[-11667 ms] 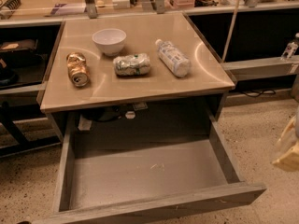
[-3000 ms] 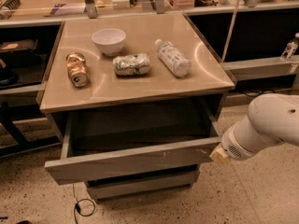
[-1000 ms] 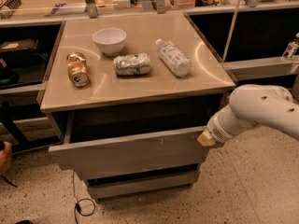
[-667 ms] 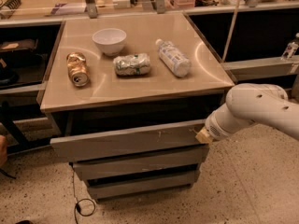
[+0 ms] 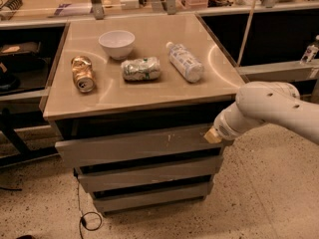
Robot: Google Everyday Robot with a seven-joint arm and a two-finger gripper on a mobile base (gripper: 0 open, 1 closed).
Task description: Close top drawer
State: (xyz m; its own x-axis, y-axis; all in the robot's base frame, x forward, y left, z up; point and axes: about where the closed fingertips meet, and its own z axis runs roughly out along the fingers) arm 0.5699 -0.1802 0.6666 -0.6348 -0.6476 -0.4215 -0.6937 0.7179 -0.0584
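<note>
The top drawer (image 5: 134,146) is a wide grey wood-grain drawer with a flat handleless front and small pale scratches. It sticks out only a little from under the tan tabletop (image 5: 149,91), with a narrow dark gap above its front. My gripper (image 5: 213,135) is at the right end of the drawer front, with its tan tip against it. The white arm (image 5: 271,108) reaches in from the right.
On the tabletop stand a white bowl (image 5: 116,43), a crushed gold can (image 5: 82,73), a crumpled silver can (image 5: 141,68) and a lying plastic bottle (image 5: 185,62). Two narrower grey drawer fronts (image 5: 147,175) sit below. A black cable (image 5: 84,218) loops on the speckled floor.
The top drawer has slid in from fully open to almost shut. My gripper has moved with its right end toward the cabinet.
</note>
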